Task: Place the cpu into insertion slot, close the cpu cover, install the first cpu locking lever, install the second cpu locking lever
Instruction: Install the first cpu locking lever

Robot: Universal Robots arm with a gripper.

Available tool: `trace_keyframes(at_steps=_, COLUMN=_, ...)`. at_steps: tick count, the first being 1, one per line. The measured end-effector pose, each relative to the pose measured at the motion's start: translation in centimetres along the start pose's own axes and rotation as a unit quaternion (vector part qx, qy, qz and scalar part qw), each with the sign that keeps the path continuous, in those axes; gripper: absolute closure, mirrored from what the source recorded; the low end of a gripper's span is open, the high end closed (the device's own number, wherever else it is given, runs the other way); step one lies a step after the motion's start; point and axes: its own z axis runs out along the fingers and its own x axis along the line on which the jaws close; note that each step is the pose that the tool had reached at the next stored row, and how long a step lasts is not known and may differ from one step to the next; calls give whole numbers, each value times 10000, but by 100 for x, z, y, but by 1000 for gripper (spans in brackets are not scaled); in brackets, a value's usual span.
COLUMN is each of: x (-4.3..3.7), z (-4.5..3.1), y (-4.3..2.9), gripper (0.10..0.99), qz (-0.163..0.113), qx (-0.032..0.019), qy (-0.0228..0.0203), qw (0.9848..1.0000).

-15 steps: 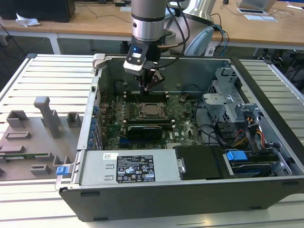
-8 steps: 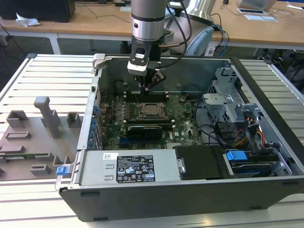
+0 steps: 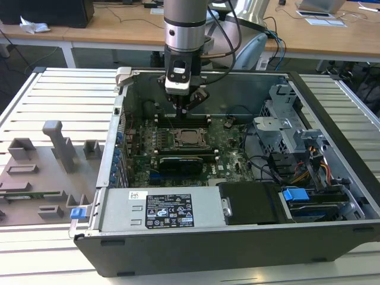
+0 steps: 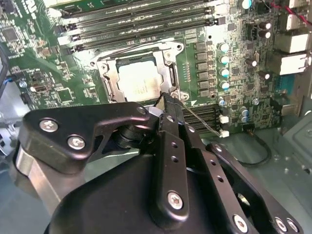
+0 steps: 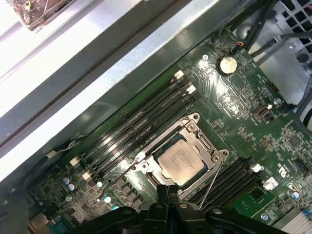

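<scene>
The cpu (image 4: pixel 138 81) (image 5: pixel 180 163), a flat silver-grey square, lies in the insertion slot (image 3: pixel 190 138) on the green board inside the open computer case. The cpu cover (image 4: pixel 108 80) (image 5: pixel 202 143), a thin metal frame, lies flat around the chip. My gripper (image 4: pixel 168 101) (image 5: pixel 168 189) (image 3: pixel 186 105) hangs just above the socket's edge, fingers shut together with nothing visibly between them. One thin locking lever (image 4: pixel 202 122) (image 5: pixel 210 187) slants out from beside the fingertips over the nearby memory slots. Another lever wire (image 4: pixel 131 49) runs along the socket's opposite side.
Long black memory slots (image 4: pixel 141 22) (image 5: pixel 131 131) flank the socket. The case's metal wall (image 5: pixel 122 73) rises close behind. A power supply (image 3: pixel 160 211), drive cage (image 3: pixel 285 127) and cables (image 3: pixel 314 169) fill the case's front and the exterior view's right. Grey fixtures (image 3: pixel 56 145) sit on the table.
</scene>
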Motion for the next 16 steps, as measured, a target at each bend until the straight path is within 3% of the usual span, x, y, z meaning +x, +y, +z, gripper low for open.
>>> trace_keyframes(at_steps=4, x=0, z=0, y=0, gripper=980, qz=-265, qx=-10, qy=-6, qw=9996)
trace_keyframes(at_steps=7, x=0, z=0, y=0, gripper=980, qz=-563, qx=-20, qy=-12, qw=9984)
trace_keyframes(at_steps=11, x=0, z=0, y=0, gripper=980, qz=-768, qx=-28, qy=-16, qw=9970)
trace_keyframes(at_steps=13, x=0, z=0, y=0, gripper=980, qz=-884, qx=-31, qy=-19, qw=9961)
trace_keyframes(at_steps=16, x=0, z=0, y=0, gripper=980, qz=-1139, qx=-41, qy=-24, qw=9935)
